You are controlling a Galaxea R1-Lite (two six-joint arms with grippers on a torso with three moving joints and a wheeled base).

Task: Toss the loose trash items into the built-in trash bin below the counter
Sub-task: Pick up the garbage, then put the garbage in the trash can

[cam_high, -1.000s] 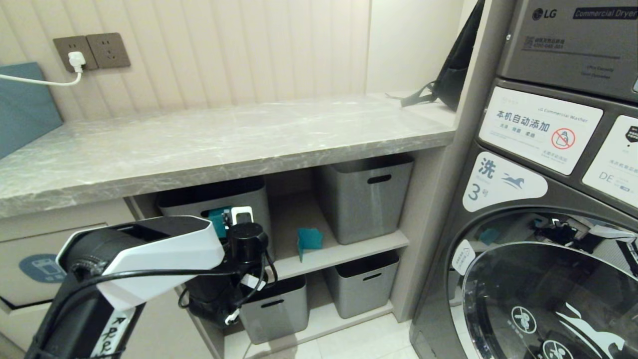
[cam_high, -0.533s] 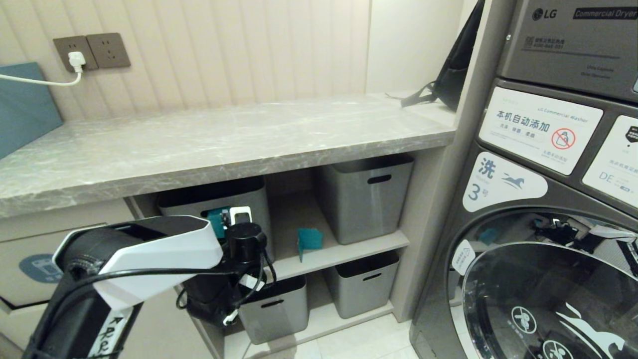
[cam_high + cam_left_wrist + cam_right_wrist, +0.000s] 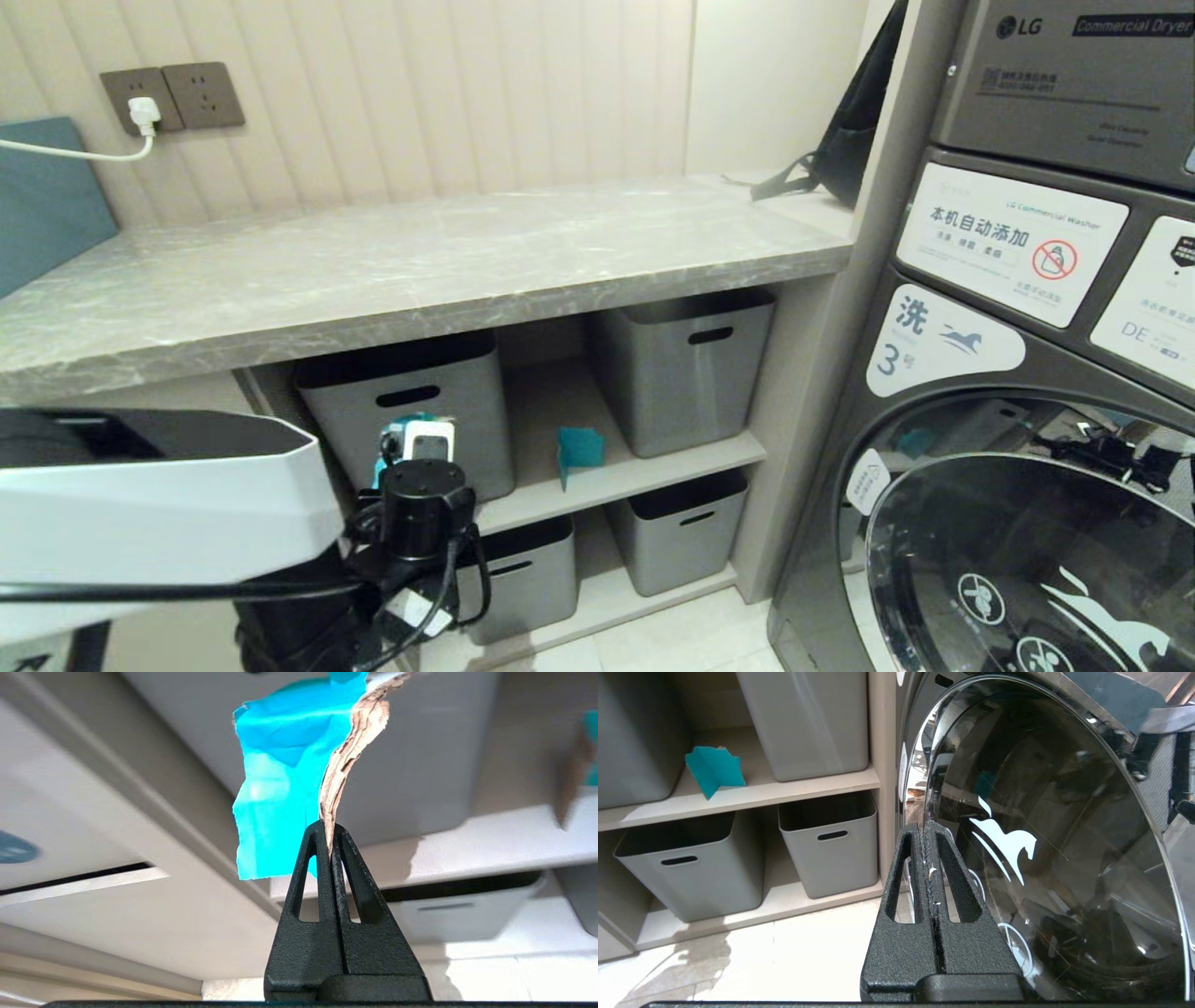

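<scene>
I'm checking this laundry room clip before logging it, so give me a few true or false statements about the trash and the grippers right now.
1. The left gripper has its fingers shut on a teal scrap. True.
2. A second teal scrap lies inside a grey storage box. False: it stands on the open shelf between the upper boxes.
3. The right gripper holds a wrapper. False: its fingers are shut on nothing.
4. The counter carries no teal scrap. True.
</scene>
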